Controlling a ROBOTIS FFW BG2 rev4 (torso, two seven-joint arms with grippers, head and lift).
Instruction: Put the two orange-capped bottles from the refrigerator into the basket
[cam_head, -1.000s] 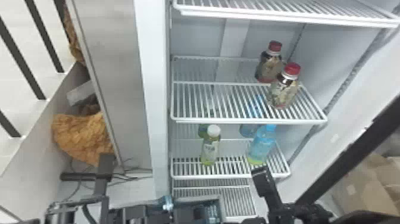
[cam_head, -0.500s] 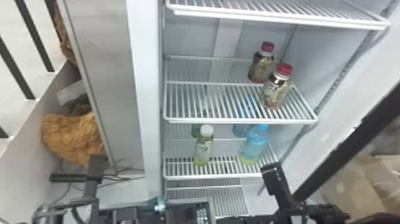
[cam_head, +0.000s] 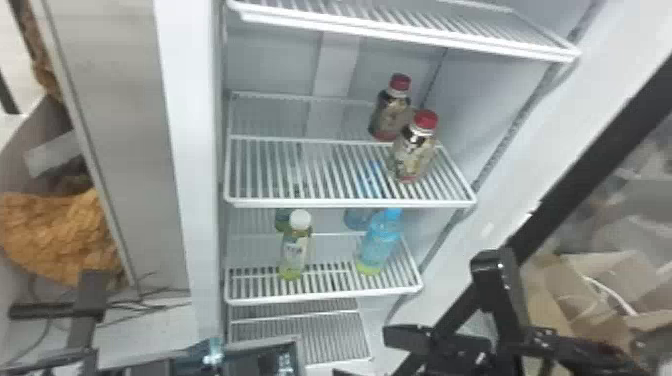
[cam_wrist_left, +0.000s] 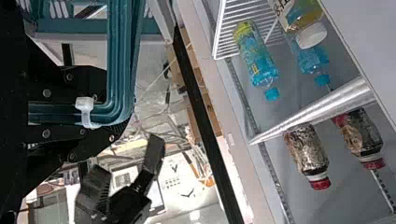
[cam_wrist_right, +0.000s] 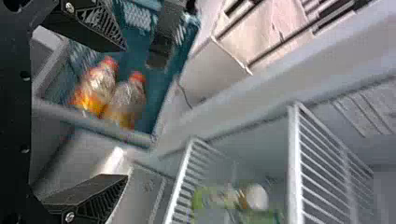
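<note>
The refrigerator (cam_head: 192, 150) slides leftward in your head view; your right gripper (cam_wrist_right: 126, 112) has spread, empty fingers; your left gripper (cam_wrist_left: 112, 109) clenches the basket (cam_wrist_right: 159, 91) handle (cam_wrist_left: 122, 60); both orange-capped bottles (cam_wrist_right: 100, 84) sit inside; placing looks done.

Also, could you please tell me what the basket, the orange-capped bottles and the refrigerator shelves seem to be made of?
Basket: probably moulded teal plastic, given its lattice walls. Orange-capped bottles: glossy and see-through, likely clear plastic, though glass is possible. Refrigerator shelves: thin white bars, suggesting coated metal wire.
</note>
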